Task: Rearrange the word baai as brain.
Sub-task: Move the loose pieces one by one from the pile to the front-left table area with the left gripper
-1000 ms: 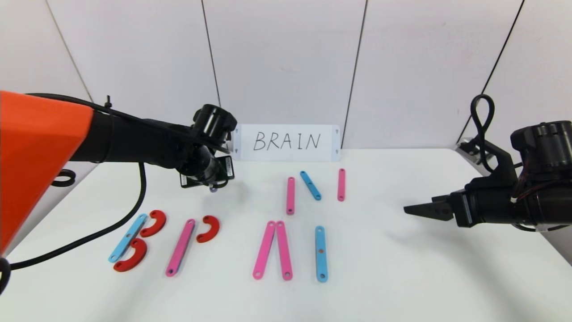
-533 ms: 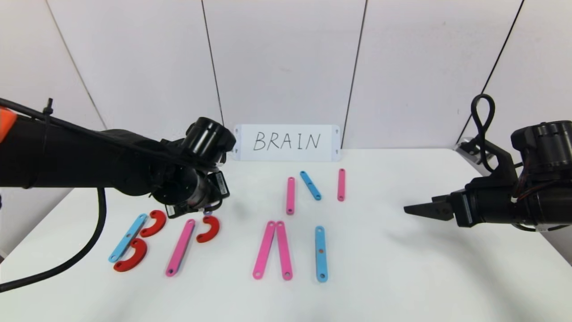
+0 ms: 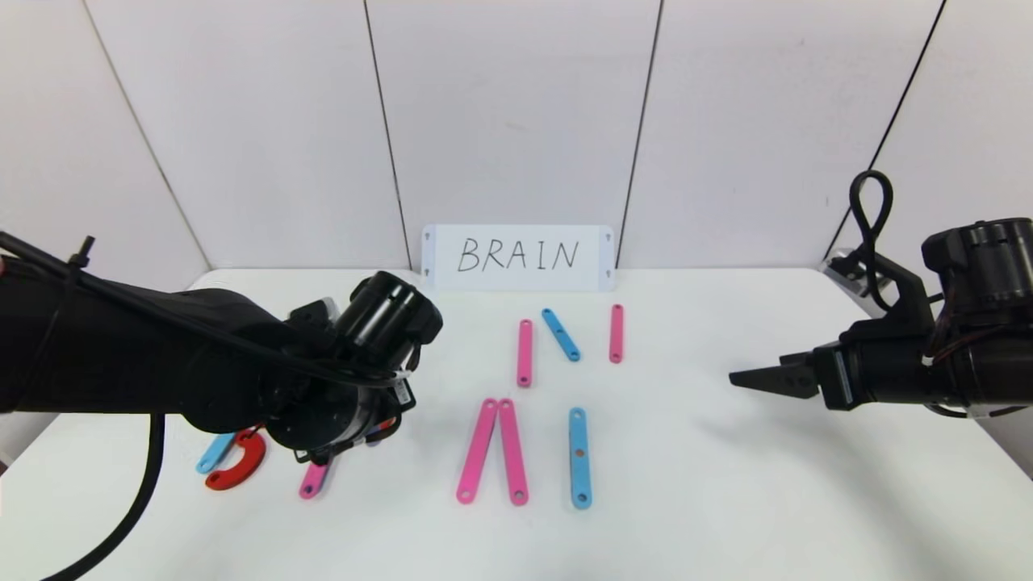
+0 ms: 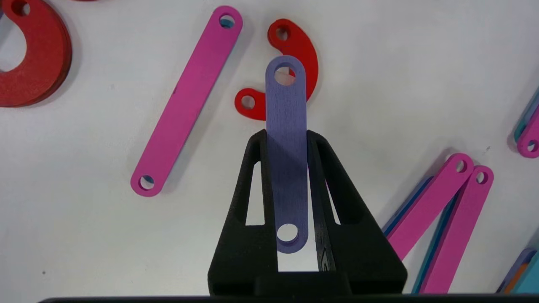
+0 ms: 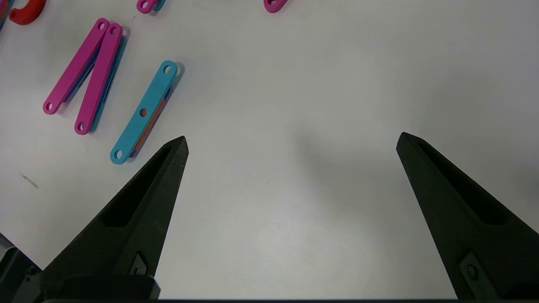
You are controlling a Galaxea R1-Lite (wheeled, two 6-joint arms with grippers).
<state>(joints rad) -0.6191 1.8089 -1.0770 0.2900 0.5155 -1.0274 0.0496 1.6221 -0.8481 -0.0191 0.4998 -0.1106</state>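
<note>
Because the second letter lacks its slanting leg, I have the left gripper point(image 4: 287, 141) clenched on the short purple strip point(image 4: 286, 139), hovering above the red arc point(image 4: 301, 50) just beside the long pink strip point(image 4: 187, 101). Well apart from that arc, the right gripper point(image 5: 290, 141) hangs spread wide, grasping nothing.

Five pink strips point(image 3: 512, 452), three blue strips point(image 3: 579, 457), three red arcs point(image 3: 252, 464), one purple strip point(image 4: 286, 139).

Black arms, pointed slotted tools (looped cable).
</note>
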